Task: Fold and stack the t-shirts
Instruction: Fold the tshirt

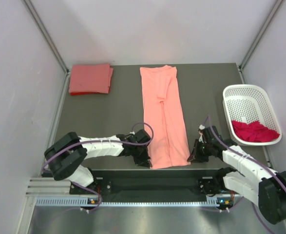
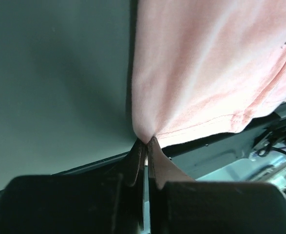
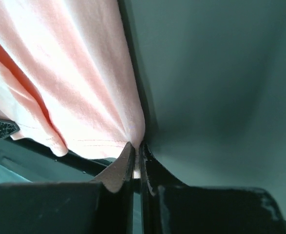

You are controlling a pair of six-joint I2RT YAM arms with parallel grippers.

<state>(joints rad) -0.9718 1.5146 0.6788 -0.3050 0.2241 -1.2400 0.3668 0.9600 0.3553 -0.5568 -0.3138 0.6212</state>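
Left gripper (image 2: 146,142) pinched on near-left hem corner of pink tee (image 1: 164,117); right gripper (image 3: 137,145) pinched on its near-right corner. Three tees: pink tee flat, a long strip at centre of table (image 1: 104,117); coral tee (image 1: 90,79) folded, far left; magenta tee (image 1: 252,131) crumpled in the one basket (image 1: 245,87).

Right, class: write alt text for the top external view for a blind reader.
The left gripper and right gripper pinch the near corners of a long pink tee. A folded coral tee lies far left; a magenta tee sits in a basket, right.
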